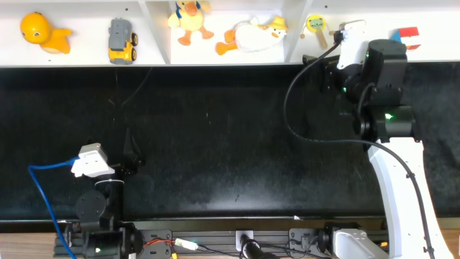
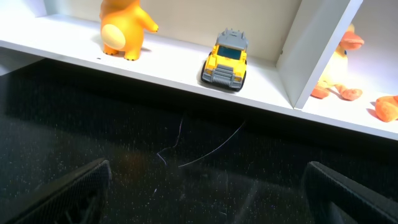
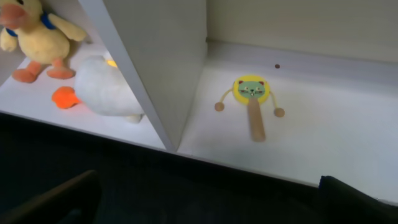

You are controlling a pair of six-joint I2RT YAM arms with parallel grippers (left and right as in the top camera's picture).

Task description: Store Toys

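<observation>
The rattle (image 3: 254, 106), likely light and stiff, lay on the shelf (image 3: 348, 143); its handle suited grasping. Left fingers (image 2: 68, 193) and right fingers (image 3: 56, 199) gaped wide, empty.

No legible text, labels, numbers or brands on anything. Closest thing to a marking: small animal face drawn on the rattle drum (image 3: 251, 90) lying on the shelf (image 3: 323, 143).

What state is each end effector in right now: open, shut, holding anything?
Left end effector: open, holding nothing.
Right end effector: open, holding nothing.
</observation>
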